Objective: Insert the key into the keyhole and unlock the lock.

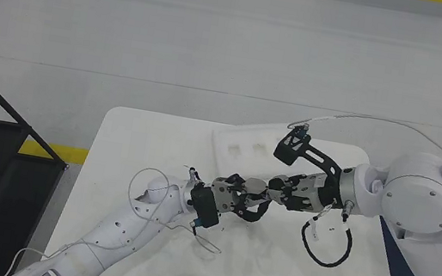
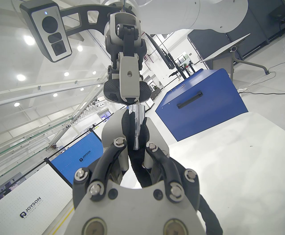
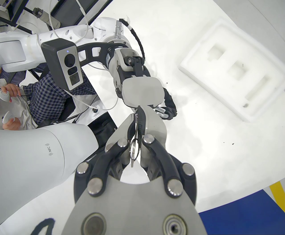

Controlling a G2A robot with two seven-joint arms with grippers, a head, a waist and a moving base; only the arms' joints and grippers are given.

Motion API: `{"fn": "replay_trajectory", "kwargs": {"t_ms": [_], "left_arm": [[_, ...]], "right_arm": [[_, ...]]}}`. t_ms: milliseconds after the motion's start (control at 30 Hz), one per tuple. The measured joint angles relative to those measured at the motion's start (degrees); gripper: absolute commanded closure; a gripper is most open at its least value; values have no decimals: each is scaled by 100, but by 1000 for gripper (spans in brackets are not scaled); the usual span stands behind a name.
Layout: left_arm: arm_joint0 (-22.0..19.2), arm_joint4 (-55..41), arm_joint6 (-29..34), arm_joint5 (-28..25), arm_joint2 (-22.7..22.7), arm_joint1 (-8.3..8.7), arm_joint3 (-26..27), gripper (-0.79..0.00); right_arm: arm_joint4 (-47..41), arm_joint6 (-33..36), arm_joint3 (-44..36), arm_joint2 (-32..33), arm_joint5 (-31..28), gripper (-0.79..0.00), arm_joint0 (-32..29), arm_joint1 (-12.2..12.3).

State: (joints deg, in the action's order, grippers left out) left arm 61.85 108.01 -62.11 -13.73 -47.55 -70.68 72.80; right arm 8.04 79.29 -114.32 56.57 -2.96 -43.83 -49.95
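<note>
A chrome lock cylinder on a black cable is upright between the fingers of my left gripper, which is shut on it. Facing it tip to tip is my right gripper, shut on a thin metal key with a key ring hanging behind. In the top view the left gripper and right gripper meet above the table's middle. The key's tip is at the cylinder's end; how deep it sits is hidden.
A white foam tray with rectangular pockets lies at the table's far side, behind the grippers. A black cable loop hangs above the white table from the right arm's wrist. A blue cabinet stands beyond the table.
</note>
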Motion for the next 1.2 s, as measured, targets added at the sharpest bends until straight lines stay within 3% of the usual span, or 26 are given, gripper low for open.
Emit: {"fn": "replay_trajectory", "kwargs": {"t_ms": [167,200,233,267,433,633,733,933,1067,1200], "left_arm": [[9,-87,63,-103,-9,-3,-10,0],[11,-100,67,-119,-10,-3,-8,0],[11,-109,71,-132,-11,-4,-7,0],[12,-118,80,-147,-13,-4,-7,0],[15,-167,128,-224,-18,-7,-7,0],[6,-266,201,-361,6,-20,-51,0],[0,-359,236,-439,11,-29,-88,0],[11,-680,334,-700,-51,-35,-131,0],[36,-978,365,-1150,-86,-24,-115,0],[97,-1470,456,-1639,-151,-22,-96,0]], "right_arm": [[282,30,-29,-83,169,0,55,-3],[311,21,-32,-92,186,-151,55,-4],[330,1,-35,-97,200,-351,53,-5],[338,-37,-38,-101,215,-403,44,-6],[250,-189,-18,-85,186,-486,-5,-11],[19,-548,187,27,-52,-785,-36,-22],[-80,-743,305,109,-329,-785,-15,-27],[-252,-1006,515,333,-1992,-785,17,-1],[-151,-994,597,474,-3118,-785,-34,52],[411,-1360,338,376,-3571,-785,-93,168]]}}
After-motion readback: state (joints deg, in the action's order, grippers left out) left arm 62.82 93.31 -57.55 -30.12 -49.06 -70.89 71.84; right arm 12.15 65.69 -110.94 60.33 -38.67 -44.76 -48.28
